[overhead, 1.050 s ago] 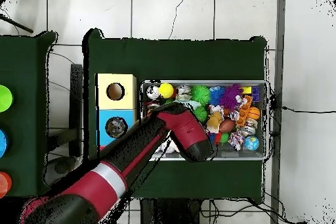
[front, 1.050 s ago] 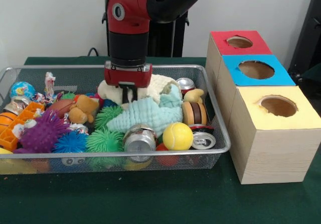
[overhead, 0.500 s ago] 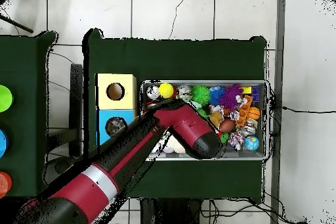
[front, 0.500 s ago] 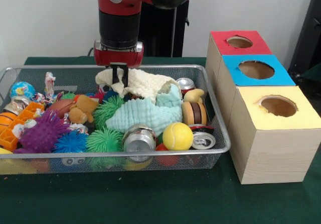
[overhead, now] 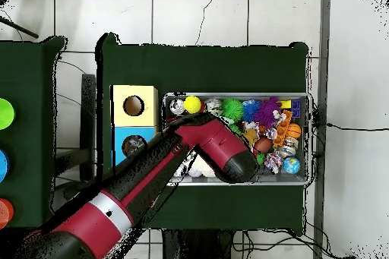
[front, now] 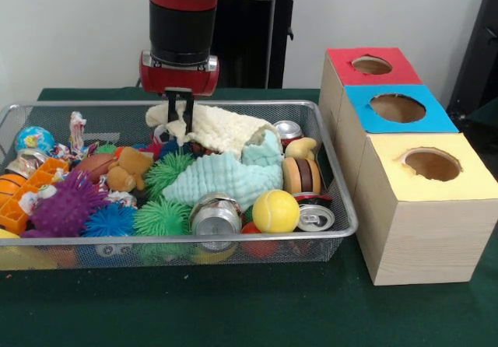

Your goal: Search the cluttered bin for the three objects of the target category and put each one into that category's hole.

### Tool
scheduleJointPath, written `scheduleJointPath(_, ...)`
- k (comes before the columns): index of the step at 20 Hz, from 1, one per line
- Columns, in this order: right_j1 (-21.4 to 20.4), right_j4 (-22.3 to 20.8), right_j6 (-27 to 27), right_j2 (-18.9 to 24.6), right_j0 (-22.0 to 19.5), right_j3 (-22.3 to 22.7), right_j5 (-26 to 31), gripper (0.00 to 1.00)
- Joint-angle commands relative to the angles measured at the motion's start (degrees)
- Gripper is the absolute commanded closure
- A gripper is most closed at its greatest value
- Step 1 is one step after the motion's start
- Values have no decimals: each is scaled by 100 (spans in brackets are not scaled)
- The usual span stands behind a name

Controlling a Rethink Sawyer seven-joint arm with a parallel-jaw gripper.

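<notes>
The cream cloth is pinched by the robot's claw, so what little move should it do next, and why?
Probably lift a bit higher. The gripper holds the cream cloth by one corner, while the rest lies on the toys inside the bin.

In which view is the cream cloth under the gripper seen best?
The front view: the cream cloth lies open there at the basket's back, with the gripper closed on its edge. In the overhead view the arm covers it almost entirely.
</notes>
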Motion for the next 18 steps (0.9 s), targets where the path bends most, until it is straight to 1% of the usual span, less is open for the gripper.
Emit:
scheduleJointPath(1, -51, -118, 2505, -25, 35, -587, -934, 100)
scheduleJointPath(4, -73, -253, 2707, -269, 64, -667, -1223, 100)
scheduleJointPath(9, -81, -266, 2932, -548, 99, -769, -1497, 100)
scheduleJointPath(13, -230, -234, 3068, -757, 156, -785, -1758, 100)
scheduleJointPath(16, -382, -305, 3205, -977, 183, -805, -2103, 100)
scheduleJointPath(18, -434, -327, 3261, -1072, 182, -841, -2235, 100)
